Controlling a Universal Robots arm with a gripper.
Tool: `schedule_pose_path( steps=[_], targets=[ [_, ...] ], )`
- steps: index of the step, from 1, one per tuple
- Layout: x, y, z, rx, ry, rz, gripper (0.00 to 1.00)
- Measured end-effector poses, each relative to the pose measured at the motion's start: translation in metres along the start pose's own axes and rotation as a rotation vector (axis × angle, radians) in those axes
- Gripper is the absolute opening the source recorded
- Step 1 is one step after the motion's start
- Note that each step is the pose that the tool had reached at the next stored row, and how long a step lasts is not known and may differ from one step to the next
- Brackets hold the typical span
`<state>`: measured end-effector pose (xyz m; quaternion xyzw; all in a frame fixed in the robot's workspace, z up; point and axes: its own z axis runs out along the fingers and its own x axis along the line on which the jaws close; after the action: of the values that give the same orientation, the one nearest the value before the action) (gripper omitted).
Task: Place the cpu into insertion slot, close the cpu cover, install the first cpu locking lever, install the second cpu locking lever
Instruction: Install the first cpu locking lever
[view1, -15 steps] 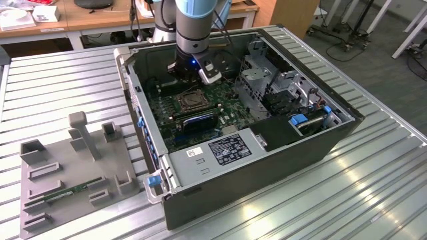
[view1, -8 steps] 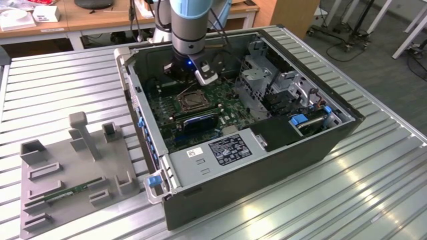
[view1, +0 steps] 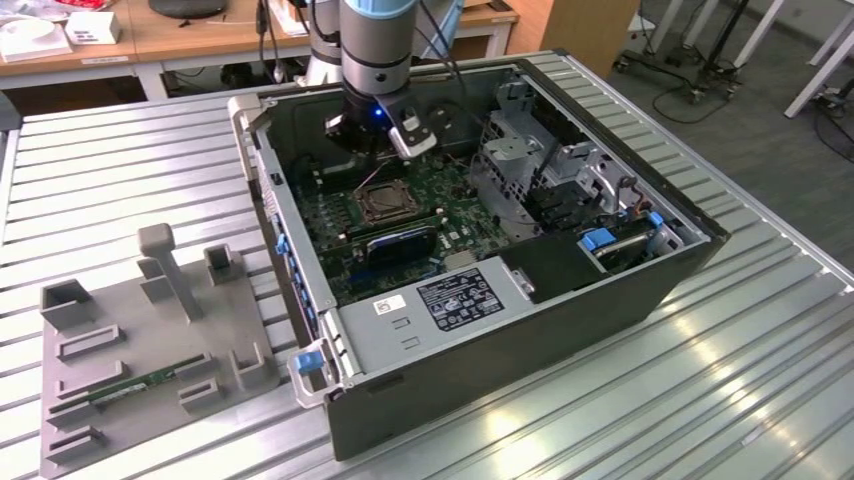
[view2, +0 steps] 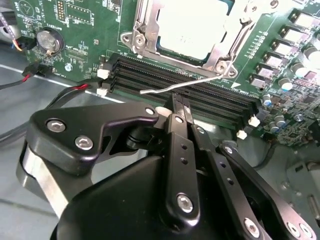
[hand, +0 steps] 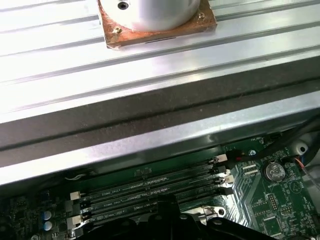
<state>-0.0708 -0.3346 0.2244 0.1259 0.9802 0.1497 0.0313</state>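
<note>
On the ribbed aluminium surface an open dark-grey computer case lies on its side, with the arm reaching down into it. Beside it, on the exterior view's left, sits a matte grey plastic holder with upright posts.

Inside the case is a glossy green circuit board covered in small parts. A row of long black memory slots with white end clips runs across it.

The gripper is black metal with bolted link arms. Its two slim fingers are pressed together and hold nothing that I can see. The tips sit over the memory slots, right at the lever; I cannot tell whether they touch it.

The insertion slot is near the middle of the board, just beyond the memory slots. The cpu cover, a thin shiny steel frame with a cut-out middle, looks to be lying flat over it. The cpu, flat and square with a pale matte metal face, shows through that cut-out, so it is seated in the slot.

The locking lever is a thin bright wire rod. It lies slanted across the memory slots with its free end unlatched.

Judgement: cpu placement and cover closing look done, and the step in hand is the first locking lever. The rod is thin, springy and smooth, so this step calls for a firm, steady push with the closed tips. The rod has to be kept from slipping off while it is guided sideways under its catch.
</note>
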Motion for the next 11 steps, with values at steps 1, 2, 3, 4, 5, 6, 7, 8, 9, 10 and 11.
schedule_pose_path(
  steps=[1, 2, 3, 4, 5, 6, 7, 8, 9, 10, 11],
  targets=[
    [0.0, 0.0001, -0.0005, -0.0001, -0.0002, 0.0, 0.11],
    [0.0, 0.0001, -0.0005, -0.0004, -0.0003, 0.0, 0.11],
    [-0.0002, 0.0, -0.0006, -0.0003, -0.0004, 0.001, 0.11],
    [-0.0006, -0.0002, -0.0008, -0.0002, -0.0005, 0.001, 0.11],
    [-0.0009, -0.0003, -0.0008, -0.0002, -0.0006, 0.001, 0.11],
    [-0.0011, -0.0004, -0.0008, -0.0002, -0.0007, 0.002, 0.11],
    [-0.0012, -0.0006, -0.0009, -0.0001, -0.0008, 0.002, 0.11],
    [-0.0013, -0.0008, -0.0009, -0.0002, -0.0009, 0.002, 0.11],
    [-0.0014, -0.001, -0.0009, -0.0002, -0.0009, 0.002, 0.11],
    [-0.0015, -0.0012, -0.0008, -0.0003, -0.001, 0.003, 0.11],
    [-0.0016, -0.0015, -0.0005, -0.0003, -0.0012, 0.003, 0.11]
  ],
)
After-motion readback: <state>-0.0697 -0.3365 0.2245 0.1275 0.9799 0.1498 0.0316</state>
